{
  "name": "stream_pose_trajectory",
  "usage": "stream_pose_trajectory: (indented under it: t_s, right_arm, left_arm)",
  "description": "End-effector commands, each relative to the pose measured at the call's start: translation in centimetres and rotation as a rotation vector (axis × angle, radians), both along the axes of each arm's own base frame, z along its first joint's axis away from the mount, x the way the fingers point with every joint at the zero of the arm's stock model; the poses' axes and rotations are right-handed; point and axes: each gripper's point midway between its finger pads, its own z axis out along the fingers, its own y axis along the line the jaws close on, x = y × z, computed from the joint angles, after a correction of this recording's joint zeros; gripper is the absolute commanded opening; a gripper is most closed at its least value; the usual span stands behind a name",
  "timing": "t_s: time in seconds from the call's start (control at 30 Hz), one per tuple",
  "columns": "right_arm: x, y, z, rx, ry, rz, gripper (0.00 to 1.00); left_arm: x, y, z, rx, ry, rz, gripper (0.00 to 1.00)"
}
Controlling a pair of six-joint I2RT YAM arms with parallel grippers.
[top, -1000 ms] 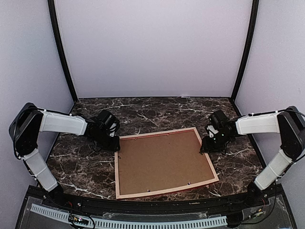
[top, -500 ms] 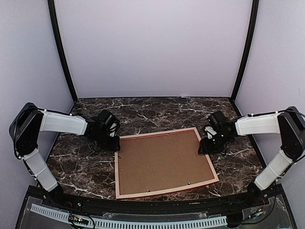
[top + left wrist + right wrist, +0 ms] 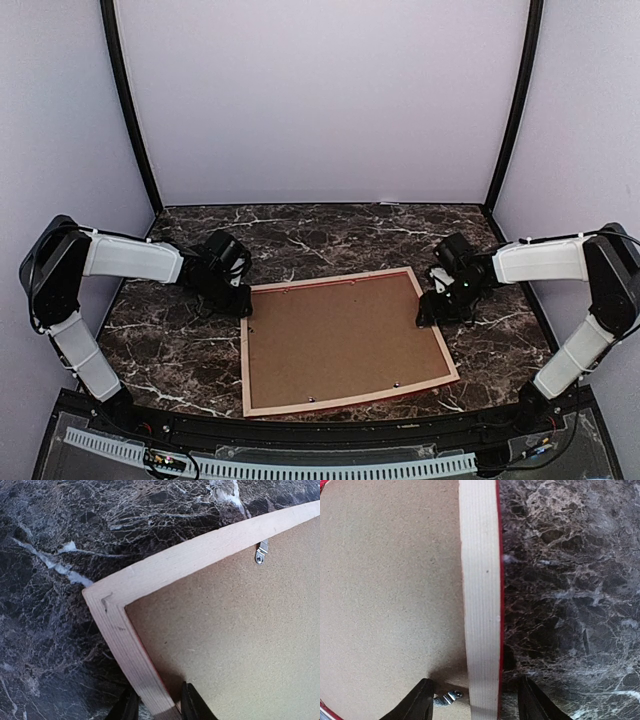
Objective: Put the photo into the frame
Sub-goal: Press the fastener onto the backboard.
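Now, left hand (image 3: 157, 706) tight on frame (image 3: 165, 565) — right hand (image 3: 475, 700) wide astride it, beside clip (image 3: 447, 696).

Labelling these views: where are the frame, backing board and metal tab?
frame (image 3: 190, 563), left wrist view, far rail's pale back.
backing board (image 3: 340, 335), top view, centre.
metal tab (image 3: 260, 553), left wrist view, its middle.

The dark marble-patterned tabletop (image 3: 330, 240) with white veins carries a thin-railed rectangular wooden picture frame (image 3: 200, 557). The frame lies flat near the middle, pale back up, with a red edge showing along its side. A plain brown backing board (image 3: 340, 335) fills its opening, beside small metal clips (image 3: 260, 552).
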Motion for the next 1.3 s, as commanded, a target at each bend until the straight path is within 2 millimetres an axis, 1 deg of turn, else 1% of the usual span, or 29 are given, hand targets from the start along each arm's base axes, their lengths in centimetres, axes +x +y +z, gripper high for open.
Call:
stream_pose_trajectory:
  t_s: [0.0, 0.1, 0.3, 0.43, 0.53, 0.73, 0.87, 1.07, 1.27]
  right_arm:
    - [-3.11, -1.84, -1.37, -0.082, 0.125, -0.032, 0.58]
    - [-3.05, -1.85, -1.28, -0.084, 0.122, -0.033, 0.54]
    - [-3.05, -1.94, -1.26, -0.087, 0.123, -0.030, 0.43]
    - [-3.03, -1.96, -1.13, -0.084, 0.122, -0.026, 0.38]
    - [-3.11, -1.86, -1.02, -0.075, 0.125, -0.021, 0.38]
    - [-3.58, -1.66, -1.34, -0.067, 0.153, -0.001, 0.46]
    - [-3.76, -1.70, -1.45, -0.067, 0.161, -0.004, 0.47]
    - [-3.91, -1.83, -1.29, -0.066, 0.165, -0.012, 0.38]
    - [-3.92, -2.03, -0.86, -0.060, 0.161, -0.018, 0.34]
  left_arm:
    - [-1.81, 0.24, -1.52, 0.034, 0.074, -0.020, 0.30]
    - [-1.84, 0.26, -1.49, 0.034, 0.073, -0.020, 0.30]
    - [-1.97, 0.39, -1.46, 0.034, 0.072, -0.017, 0.30]
    - [-1.92, 0.39, -1.41, 0.035, 0.070, -0.016, 0.30]
    - [-1.90, 0.38, -1.35, 0.036, 0.071, -0.017, 0.30]
    - [-1.73, 0.33, -1.25, 0.037, 0.068, -0.015, 0.30]
    - [-1.68, 0.29, -1.23, 0.038, 0.069, -0.016, 0.30]
    - [-1.63, 0.26, -1.20, 0.038, 0.070, -0.017, 0.30]
    - [-1.66, 0.39, -1.22, 0.044, 0.070, -0.013, 0.30]
